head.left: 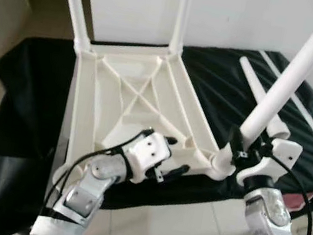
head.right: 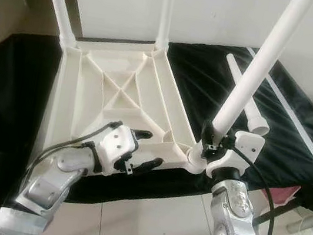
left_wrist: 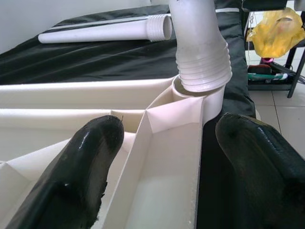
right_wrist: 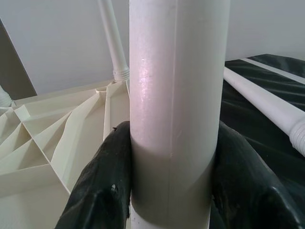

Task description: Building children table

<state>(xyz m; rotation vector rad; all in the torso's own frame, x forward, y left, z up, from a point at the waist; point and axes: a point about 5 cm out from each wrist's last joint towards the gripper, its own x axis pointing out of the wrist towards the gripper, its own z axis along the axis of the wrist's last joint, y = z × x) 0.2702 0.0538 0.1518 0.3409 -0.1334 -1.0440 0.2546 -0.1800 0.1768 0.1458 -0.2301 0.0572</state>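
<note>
Left eye view: upturned tabletop (head.left: 140, 109) lying on black-draped table (head.left: 299, 116), right pincer (head.left: 246, 145) clamped on leg (head.left: 298, 68) leaning at near corner socket (head.left: 221, 162).

Left wrist view: left pincer (left_wrist: 162, 157) spread astride tabletop rim; leg thread sitting crooked, likely to cross-thread or jam if turned.

Right wrist view: fingers (right_wrist: 102, 186) squeezing leg. No containers among task pieces.

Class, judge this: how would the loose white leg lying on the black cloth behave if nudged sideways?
The loose leg is round and tapered, so it would probably roll in a curve. It looks like stiff, light hollow plastic. The black cloth might slow it.
</note>
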